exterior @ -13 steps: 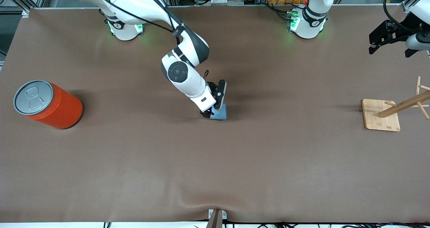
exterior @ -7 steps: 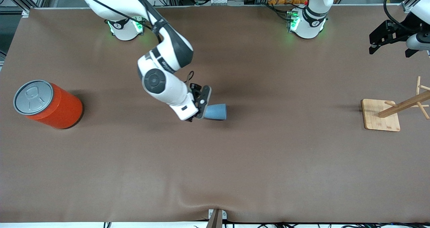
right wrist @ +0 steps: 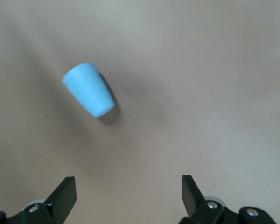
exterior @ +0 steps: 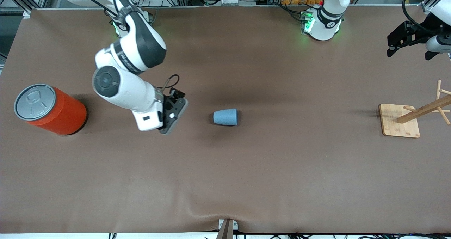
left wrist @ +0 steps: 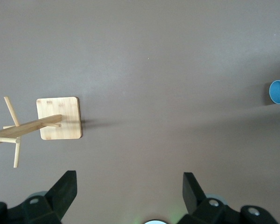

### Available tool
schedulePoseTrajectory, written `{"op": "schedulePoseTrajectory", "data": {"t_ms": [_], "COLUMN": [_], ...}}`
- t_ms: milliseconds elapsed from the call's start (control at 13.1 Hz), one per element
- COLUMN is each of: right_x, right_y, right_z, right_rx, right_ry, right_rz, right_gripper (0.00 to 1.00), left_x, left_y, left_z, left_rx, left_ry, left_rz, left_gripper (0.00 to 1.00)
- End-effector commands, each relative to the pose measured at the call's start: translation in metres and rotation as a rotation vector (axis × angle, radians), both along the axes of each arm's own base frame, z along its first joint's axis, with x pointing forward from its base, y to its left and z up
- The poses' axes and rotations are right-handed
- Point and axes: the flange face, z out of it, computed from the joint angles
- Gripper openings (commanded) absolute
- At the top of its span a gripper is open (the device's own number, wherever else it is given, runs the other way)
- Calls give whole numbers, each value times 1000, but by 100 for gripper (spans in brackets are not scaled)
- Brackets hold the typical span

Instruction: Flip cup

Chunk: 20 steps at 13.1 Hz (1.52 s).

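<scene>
Right gripper (exterior: 171, 116) is withdrawn from small light-blue tapered cup (exterior: 225, 117), jaws apart, empty | cup is left lying sideways | left gripper (exterior: 408, 43) is parked raised, jaws apart.

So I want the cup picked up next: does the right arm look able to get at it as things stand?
Probably yes. The cup lies on its side on bare table, with nothing between it and the right pincer, which hangs open beside it toward the can's end.

Both arms: glossy white shells with dark grey joint bands. Bases glow green. Right end effector (exterior: 172, 121) is black, with a looped black cable at the wrist; left end effector (exterior: 408, 43) likewise black.
</scene>
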Motion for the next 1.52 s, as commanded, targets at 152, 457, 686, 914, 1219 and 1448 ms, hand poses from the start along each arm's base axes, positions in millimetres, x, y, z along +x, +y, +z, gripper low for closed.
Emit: {"op": "schedulePoseTrajectory", "data": {"t_ms": [152,457,686,914,1219,1448], "right_x": [-20,-15,-23,-28,-57,-66], "right_y": [-41,-130,-183,-208,-211,-212], "right_z": [71,105,122,142,179,185], "right_rx": [-141,-165,-192,-187,-219,-238], "right_ry": [-48,-8,55,39,88,116], "right_rz": [-233,-438,-514,-560,-706,-782], "right_gripper": [100,100,100,100,100,100], "left_x": [-1,-1,-1,-1,-1,-2], "left_y": [0,0,-1,0,0,-2], "left_z": [3,3,3,3,3,3], "left_rx": [-5,-5,-5,-3,-3,-6], "left_ry": [-7,-5,-3,-5,-5,-5], "left_rz": [-18,-19,-21,-20,-19,-19], "left_gripper": [100,100,100,100,100,100]}}
